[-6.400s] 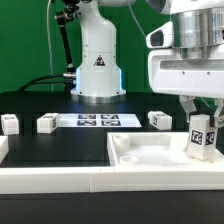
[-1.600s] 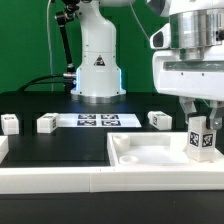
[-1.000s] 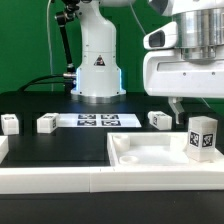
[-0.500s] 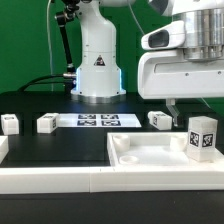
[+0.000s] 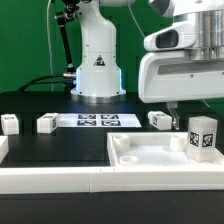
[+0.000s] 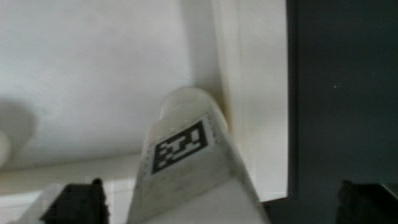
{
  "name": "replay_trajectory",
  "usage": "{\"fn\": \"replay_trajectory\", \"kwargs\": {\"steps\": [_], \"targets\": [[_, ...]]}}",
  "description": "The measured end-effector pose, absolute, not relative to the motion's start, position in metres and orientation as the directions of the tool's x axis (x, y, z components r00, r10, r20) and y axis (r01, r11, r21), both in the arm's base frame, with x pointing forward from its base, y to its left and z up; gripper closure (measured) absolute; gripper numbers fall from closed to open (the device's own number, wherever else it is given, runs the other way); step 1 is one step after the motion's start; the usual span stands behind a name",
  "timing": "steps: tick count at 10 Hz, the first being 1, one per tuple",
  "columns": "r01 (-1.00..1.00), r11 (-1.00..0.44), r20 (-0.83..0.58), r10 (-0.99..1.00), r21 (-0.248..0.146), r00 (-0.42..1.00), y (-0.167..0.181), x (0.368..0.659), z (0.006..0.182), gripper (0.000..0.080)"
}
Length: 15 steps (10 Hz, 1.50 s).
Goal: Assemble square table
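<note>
Square table, one moment partway through.

- White plastic square tray-like tabletop with raised rim [image 5: 150, 160] lies flat on the black table [image 5: 60, 145], toward the exterior view's right.
- White block leg with black-and-white tag [image 5: 202, 137] stands upright inside the tabletop, at its side on the exterior view's right. The tag faces the camera. In the wrist view this standing leg [image 6: 187, 150] sits just beside the tabletop's raised rim [image 6: 249, 60], with black table beyond the rim.
- Jaws: apart, around the standing leg's top. The wrist view shows the two dark fingertips [image 6: 80, 200], one on either side of the leg. Neither presses on it, so nothing is held. In the exterior view one fingertip [image 5: 172, 108] shows below the big white arm head, beside the leg's top; the other I cannot make out.
- Three more small white tagged legs lie loose on the table behind the tabletop: far-left leg [image 5: 9, 124], second leg [image 5: 46, 124] near it, third leg [image 5: 160, 119] close to the tabletop's rear edge.
- Marker board [image 5: 97, 121] lies flat between the second leg and the third leg, in front of the white robot pedestal [image 5: 97, 62].
- Long white rail [image 5: 50, 182] runs along the near edge of the table.
</note>
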<state>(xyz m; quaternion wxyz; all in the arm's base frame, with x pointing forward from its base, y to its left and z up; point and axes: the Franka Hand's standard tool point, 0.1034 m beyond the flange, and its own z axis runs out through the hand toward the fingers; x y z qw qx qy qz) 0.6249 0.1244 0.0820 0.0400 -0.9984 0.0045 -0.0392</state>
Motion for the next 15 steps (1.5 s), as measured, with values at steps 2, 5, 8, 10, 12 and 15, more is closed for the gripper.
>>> {"fn": "replay_trajectory", "kwargs": {"steps": [2,5,8,10,12,15], "targets": [[0.139,-0.989,0.092,0.134,-0.046,0.987,0.1236,0.6268,0.0835,0.0151],[0.332,-0.943,0.098,0.329,-0.012,0.939,0.1215,0.6282,0.0844,0.0151],[0.334,-0.943,0.098,0.331,-0.012,0.939,0.1211,0.6283,0.0843,0.0404],[0.305,-0.952,0.098,0.302,-0.015,0.948,0.1210,0.6283,0.0843,0.0511],[0.204,-0.979,0.097,0.201,-0.028,0.975,0.1206,0.6284,0.0843,0.0511],[-0.099,-0.992,0.094,-0.106,-0.075,0.990,0.1176,0.6288,0.0834,0.0511]]}}
